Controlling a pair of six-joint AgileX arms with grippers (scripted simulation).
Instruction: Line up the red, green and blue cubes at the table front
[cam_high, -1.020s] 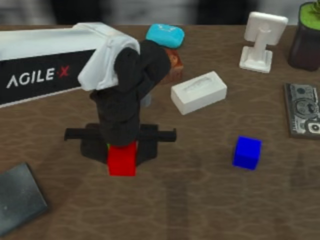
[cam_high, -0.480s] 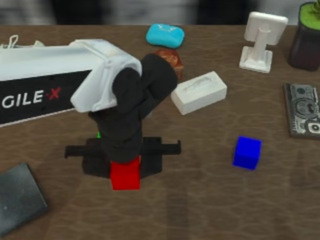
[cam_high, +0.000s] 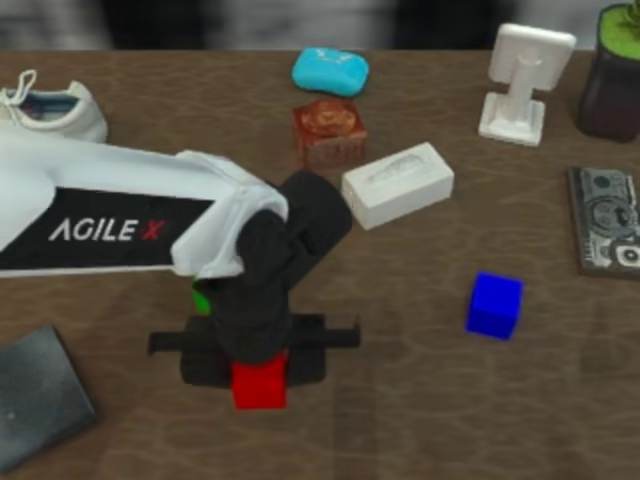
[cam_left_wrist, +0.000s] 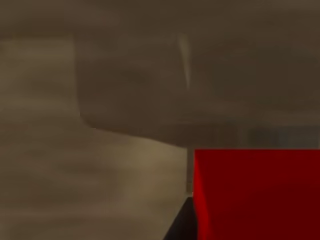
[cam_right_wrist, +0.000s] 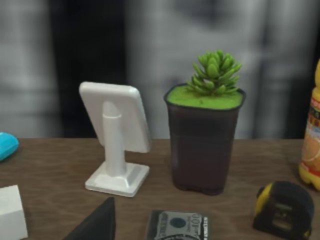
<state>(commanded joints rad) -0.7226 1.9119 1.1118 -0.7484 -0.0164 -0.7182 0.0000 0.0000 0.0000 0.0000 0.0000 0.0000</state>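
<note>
My left gripper (cam_high: 259, 378) is shut on the red cube (cam_high: 259, 385) near the table (cam_high: 420, 420) front, left of centre. In the left wrist view the red cube (cam_left_wrist: 255, 195) fills the corner beside one dark finger (cam_left_wrist: 182, 225). Only a sliver of the green cube (cam_high: 201, 298) shows, just behind and left of the gripper, mostly hidden under the arm. The blue cube (cam_high: 494, 305) sits alone on the table to the right, well apart from the gripper. Only a dark edge of my right gripper (cam_right_wrist: 97, 222) shows in the right wrist view, at the bottom, left of centre; that arm is outside the top view.
At the back stand a teal pad (cam_high: 330, 71), a reddish-brown patterned block (cam_high: 329, 130), a white block (cam_high: 398, 183), a white stand (cam_high: 523, 80) and a plant pot (cam_high: 610, 75). A banknote card (cam_high: 606, 218) lies right, a grey slab (cam_high: 35, 395) front left, a shoe (cam_high: 50, 105) back left.
My left arm has carried the red cube toward the table front and lower down. The patterned block and the shoe, covered before, have come into sight. The blue cube has not moved.
</note>
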